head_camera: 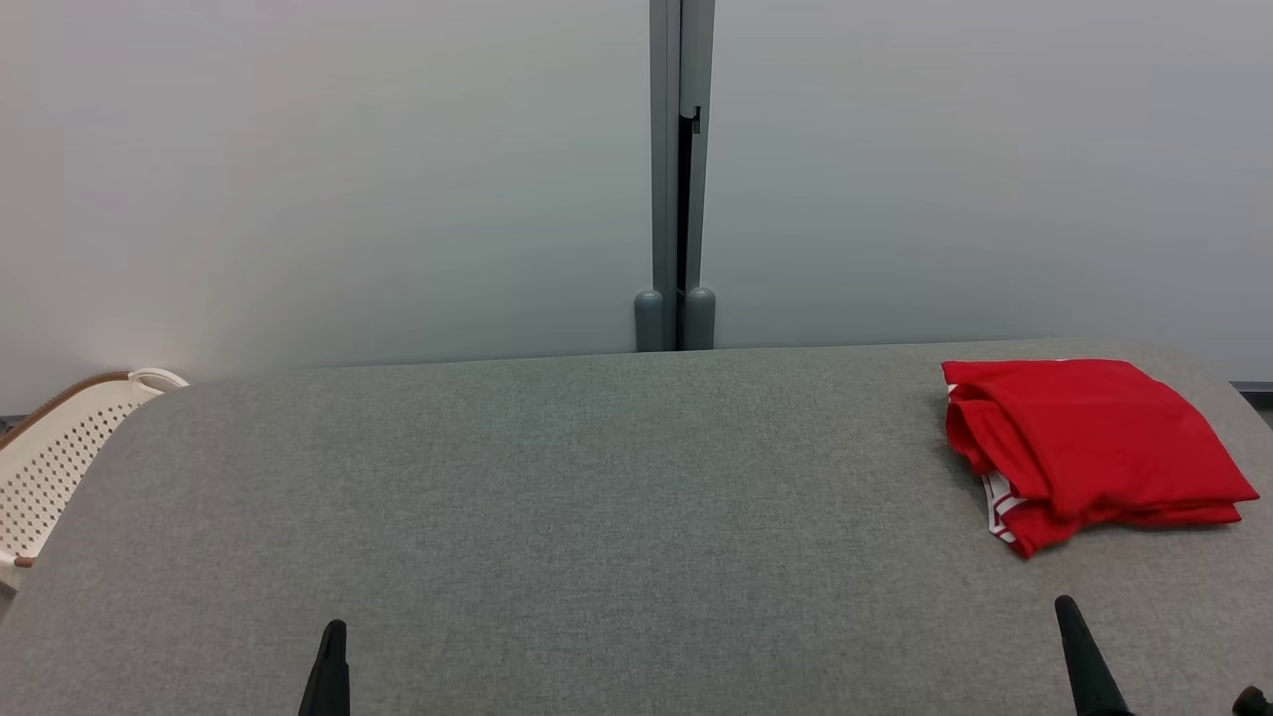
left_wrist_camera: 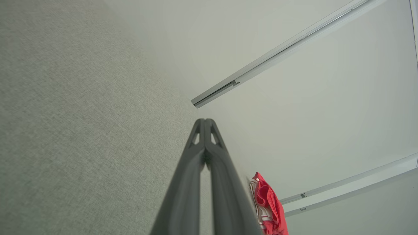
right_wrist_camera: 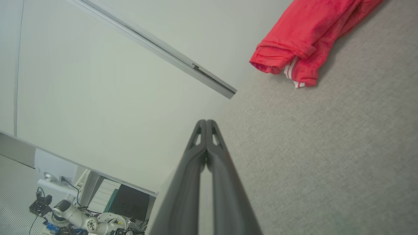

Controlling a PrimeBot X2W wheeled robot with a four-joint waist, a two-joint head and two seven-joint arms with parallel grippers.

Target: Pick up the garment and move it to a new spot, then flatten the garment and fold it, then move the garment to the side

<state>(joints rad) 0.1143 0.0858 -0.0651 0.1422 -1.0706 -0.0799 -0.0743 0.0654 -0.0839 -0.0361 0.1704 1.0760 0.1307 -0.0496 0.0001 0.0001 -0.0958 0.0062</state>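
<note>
A red garment with white stripes lies folded in a compact stack at the far right of the grey table. The left wrist view catches the garment edge-on beyond my fingers, and the garment lies at the top right of the right wrist view. My left gripper sits at the near left edge, shut, holding nothing. Low at the near right is my right gripper, also shut and empty, well short of the garment. In each wrist view the gripper's tips meet.
A white perforated basket with a brown rim stands off the table's left end. Pale partition panels with a grey post back the table. Another robot arm and equipment stand beyond the partition in the right wrist view.
</note>
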